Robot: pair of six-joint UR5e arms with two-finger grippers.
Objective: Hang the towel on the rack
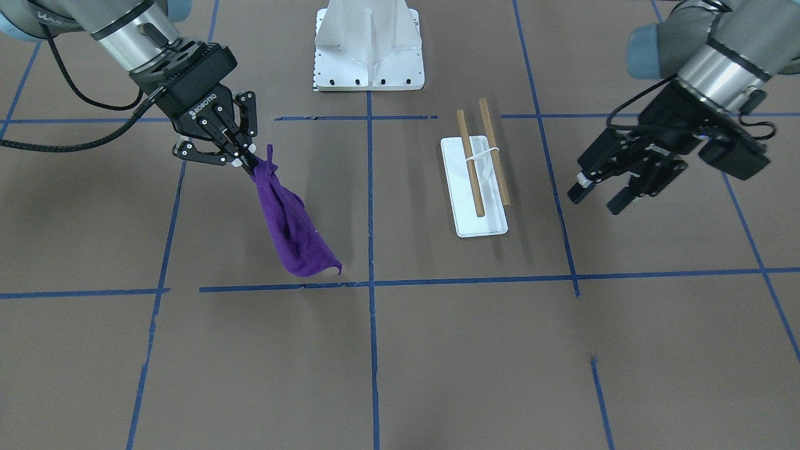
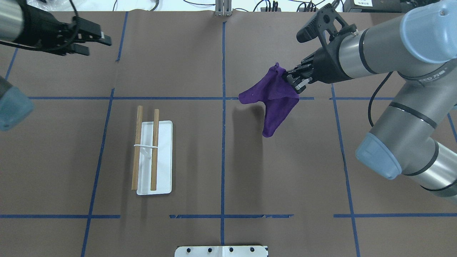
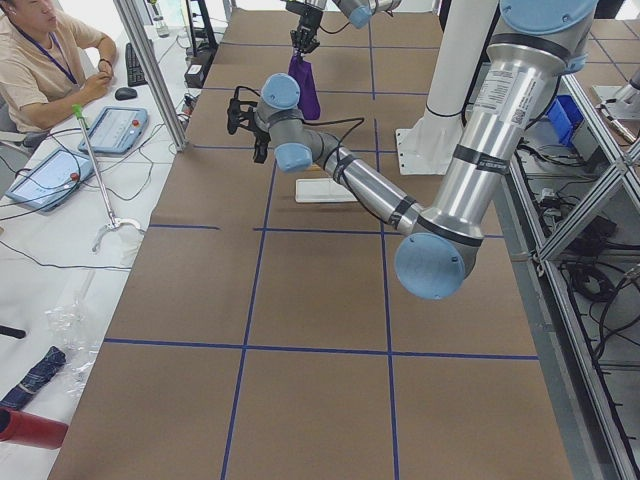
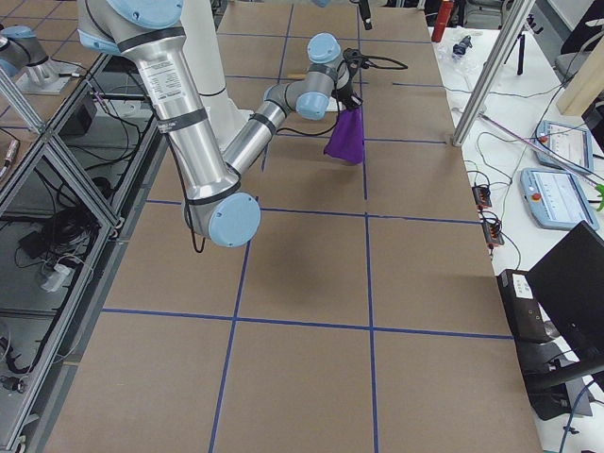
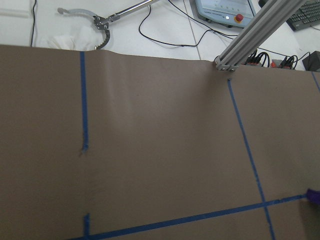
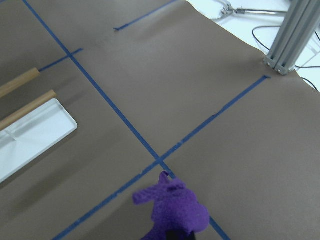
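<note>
Overhead exterior view has the right gripper (image 2: 292, 80) clenched on one corner of the towel (image 2: 275, 103), which dangles above the desk (image 2: 214, 160), well apart from the rack (image 2: 155, 150) on the robot's left side. The carry step seems in hand. Next the towel must travel across and drape over a wooden rod (image 2: 137, 150), while the left gripper (image 2: 93, 43) moves in with jaws apart.

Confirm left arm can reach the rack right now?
Probably yes: the left pincer is open and empty, and bare table lies between it and the rack; right pincer holds the towel elsewhere.
</note>
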